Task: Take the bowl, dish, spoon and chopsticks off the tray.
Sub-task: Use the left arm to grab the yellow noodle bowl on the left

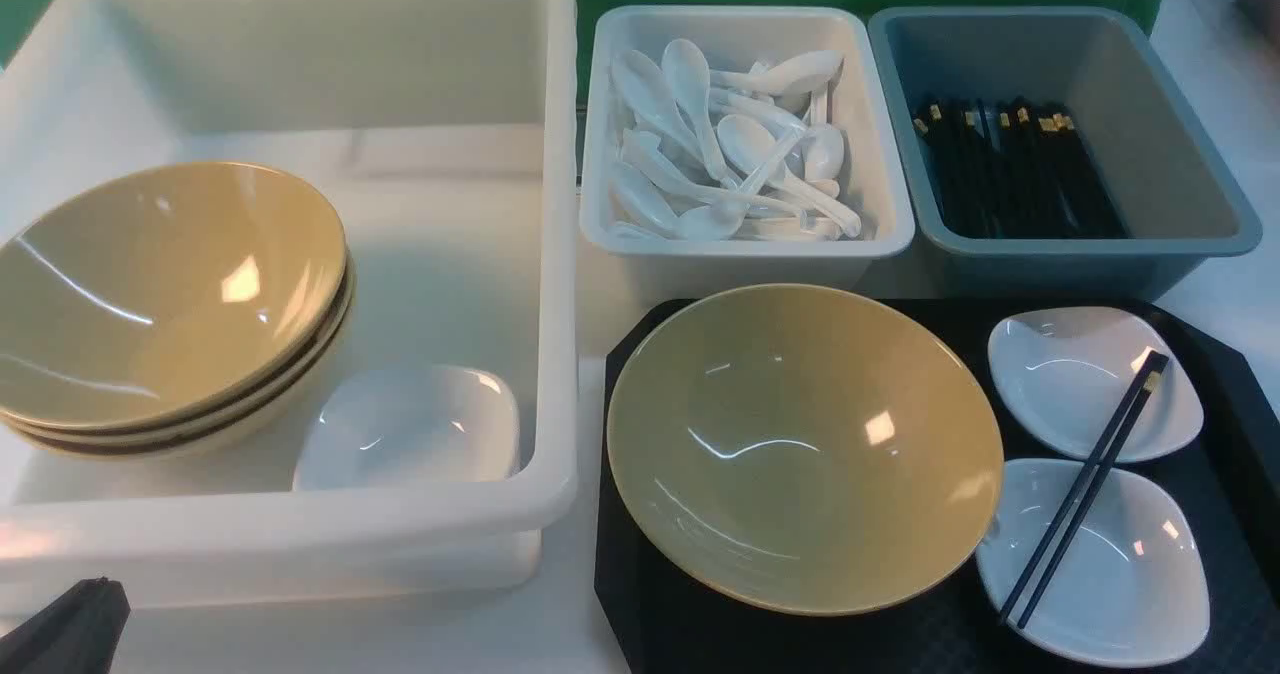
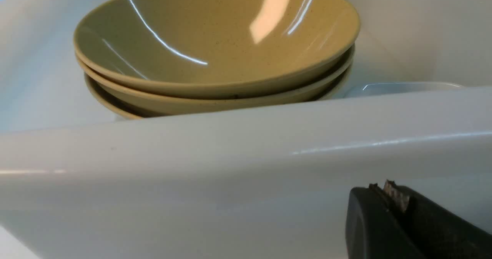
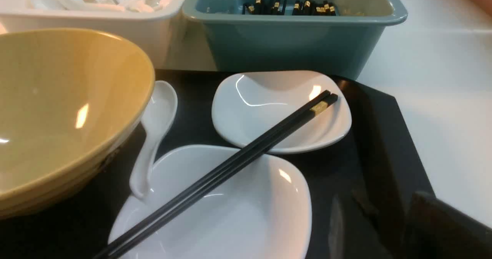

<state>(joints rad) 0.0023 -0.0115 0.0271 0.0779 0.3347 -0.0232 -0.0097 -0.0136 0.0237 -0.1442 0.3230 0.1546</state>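
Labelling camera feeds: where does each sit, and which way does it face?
Front: between the arms, facing forward-down over the tray; left gripper at lower corner.
Left wrist: low outside the big tub, facing stacked bowls; left gripper shut.
Right wrist: low beside the tray, facing chopsticks and spoon; right gripper's edge.
Front and right wrist share the chopsticks.

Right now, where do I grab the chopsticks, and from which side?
I'd take the chopsticks mid-length, from straight above, jaws across the pair. They bridge the far dish and near dish, so that span sits raised off the tray.
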